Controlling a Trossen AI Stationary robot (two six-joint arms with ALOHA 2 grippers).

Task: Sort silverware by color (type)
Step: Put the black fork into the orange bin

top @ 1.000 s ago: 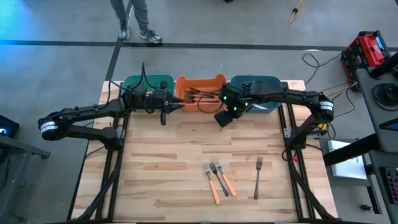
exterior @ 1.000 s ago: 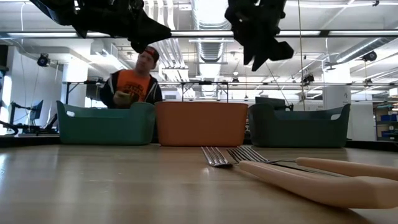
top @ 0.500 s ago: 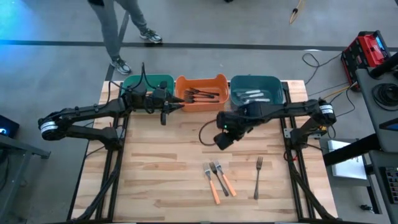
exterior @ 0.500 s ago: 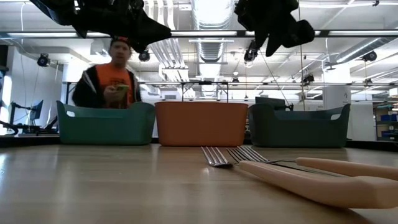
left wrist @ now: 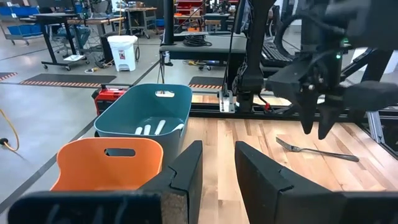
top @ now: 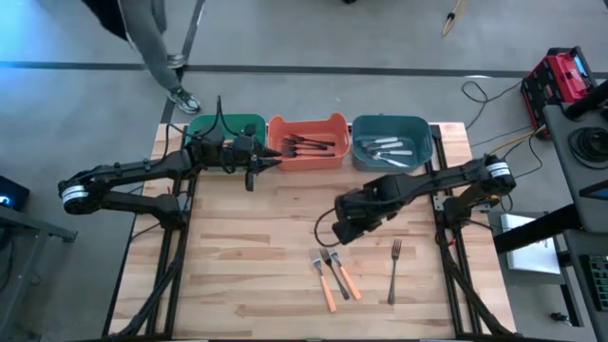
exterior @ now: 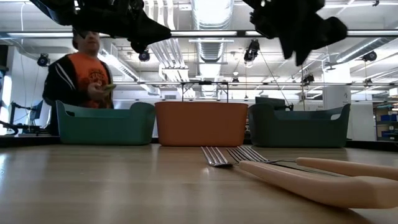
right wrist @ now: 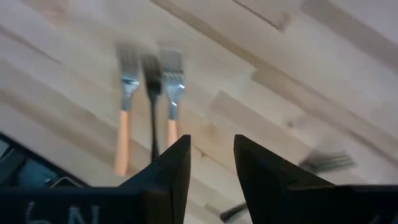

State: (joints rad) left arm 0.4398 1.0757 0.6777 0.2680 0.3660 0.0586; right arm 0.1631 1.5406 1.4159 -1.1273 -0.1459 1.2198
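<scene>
Three forks lie side by side on the table near its near edge: two orange-handled ones (top: 325, 285) (top: 348, 281) with a dark-handled one (top: 334, 275) between them. The right wrist view shows them as well, the dark fork (right wrist: 152, 99) in the middle. A thin grey fork (top: 394, 271) lies alone to their right. My right gripper (top: 332, 234) hangs open above the table, just beyond the three forks' tines. My left gripper (top: 255, 169) waits open in the air at the orange bin's near left corner.
Three bins stand along the far edge: a green one (top: 201, 129), an orange one (top: 281, 154) holding dark forks, and a blue one (top: 363, 160) holding white-handled forks. A person (exterior: 79, 68) walks behind the table. Bare wood lies left of the forks.
My right gripper has swung from above the orange and blue bins toward the near edge and down, ending over the three forks' tines. The person behind the table has walked toward the left. The forks have stayed put.
</scene>
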